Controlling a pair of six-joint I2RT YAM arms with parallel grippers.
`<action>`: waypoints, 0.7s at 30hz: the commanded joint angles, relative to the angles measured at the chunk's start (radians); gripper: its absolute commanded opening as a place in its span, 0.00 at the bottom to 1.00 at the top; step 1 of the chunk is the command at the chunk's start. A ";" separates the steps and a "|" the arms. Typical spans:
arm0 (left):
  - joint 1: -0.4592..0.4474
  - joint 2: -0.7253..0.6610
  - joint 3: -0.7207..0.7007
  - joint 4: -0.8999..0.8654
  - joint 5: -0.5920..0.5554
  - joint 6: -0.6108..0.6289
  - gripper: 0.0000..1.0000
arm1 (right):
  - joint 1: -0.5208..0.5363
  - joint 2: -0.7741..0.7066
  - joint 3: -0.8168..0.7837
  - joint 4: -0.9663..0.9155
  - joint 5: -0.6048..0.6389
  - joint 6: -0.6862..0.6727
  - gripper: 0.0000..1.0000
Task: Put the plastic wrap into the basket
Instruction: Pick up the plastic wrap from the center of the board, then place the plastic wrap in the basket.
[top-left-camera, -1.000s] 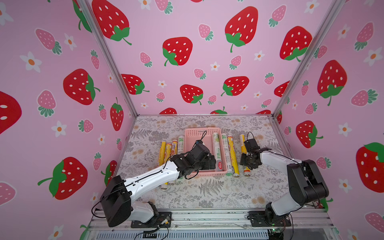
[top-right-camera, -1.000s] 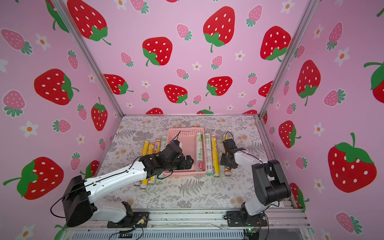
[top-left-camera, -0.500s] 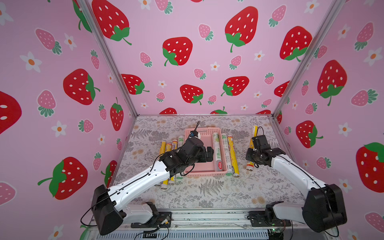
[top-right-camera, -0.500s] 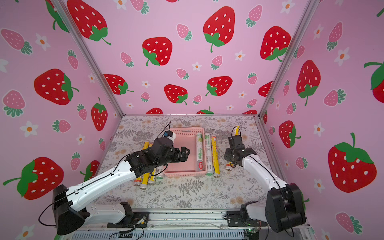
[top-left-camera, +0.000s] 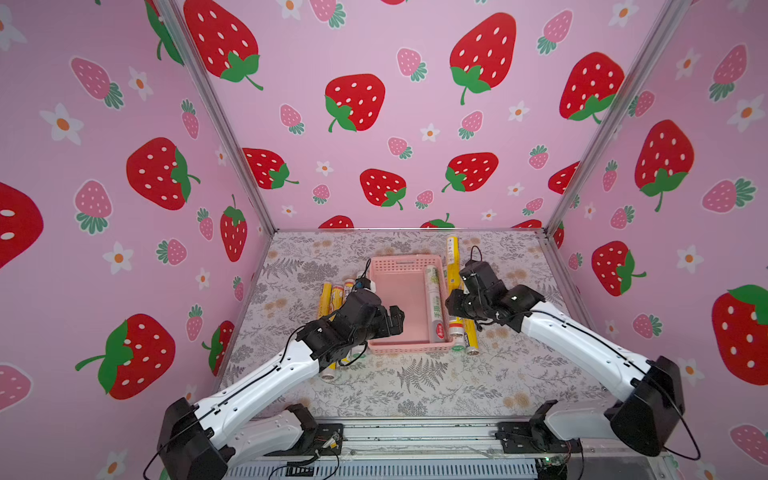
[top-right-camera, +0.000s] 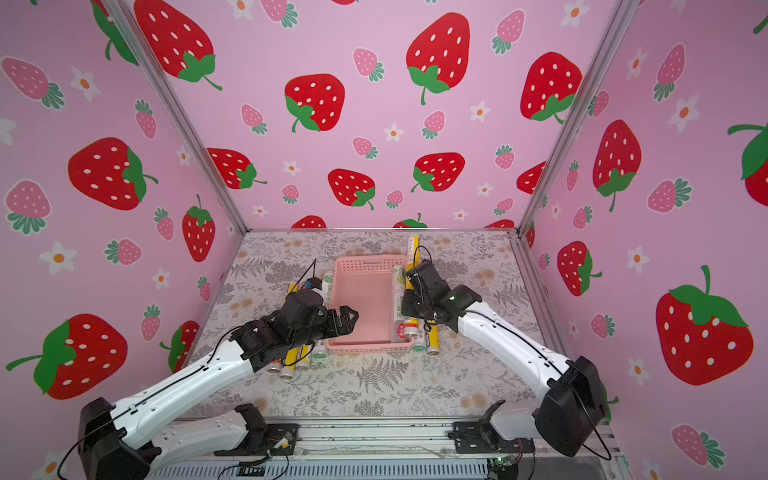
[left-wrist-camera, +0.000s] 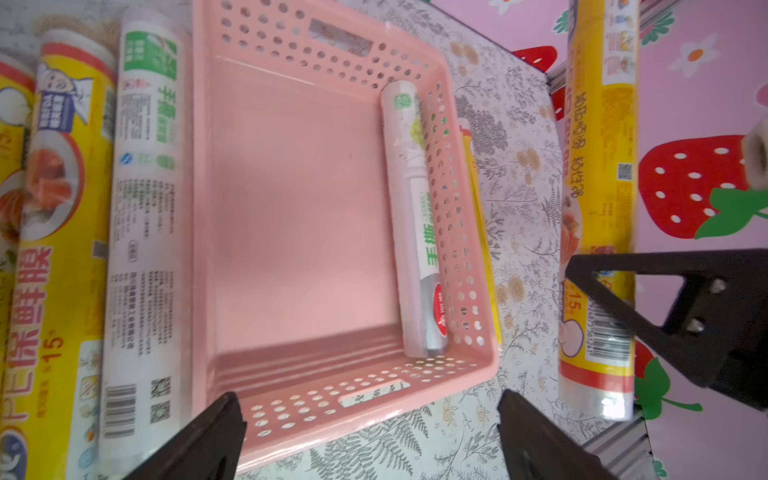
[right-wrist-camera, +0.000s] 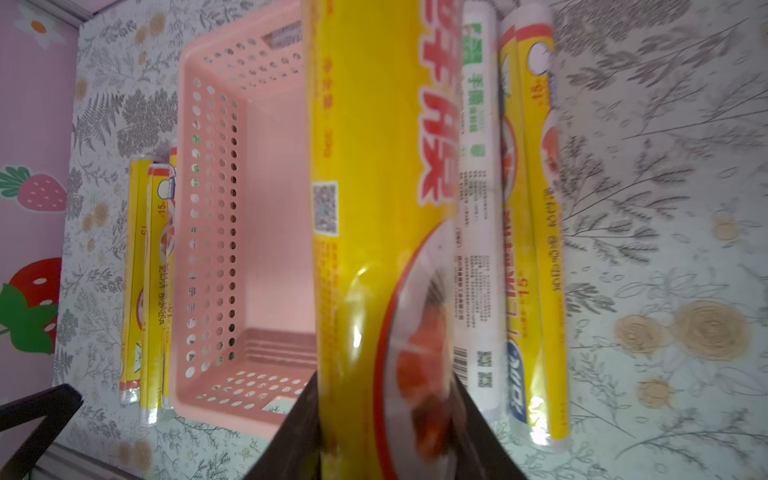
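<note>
- Both top views sit high on the robot's side, looking down and forward over the table (top-left-camera: 415, 386) to the back wall (top-left-camera: 415, 124). They are nearly identical and wide enough to take in the whole scene, with the basket (top-left-camera: 405, 266) small in the middle.
- The left wrist view hangs close over the basket and looks down into it lengthwise, with the left gripper (left-wrist-camera: 368, 399) at its edge.
- The right wrist view is even closer: the yellow roll (right-wrist-camera: 374, 166) in the right gripper (right-wrist-camera: 384, 432) fills its middle.
- Both wrist views share the basket, and the left one also shows that yellow roll.
</note>
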 joint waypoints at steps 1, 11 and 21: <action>0.050 -0.073 -0.049 0.003 0.035 -0.032 1.00 | 0.046 0.092 0.059 0.041 -0.014 0.080 0.30; 0.091 -0.140 -0.109 0.046 0.106 -0.014 1.00 | 0.108 0.277 0.090 0.136 0.032 0.111 0.27; 0.091 -0.062 -0.109 0.058 0.136 0.002 0.99 | 0.146 0.380 0.091 0.136 0.098 0.118 0.26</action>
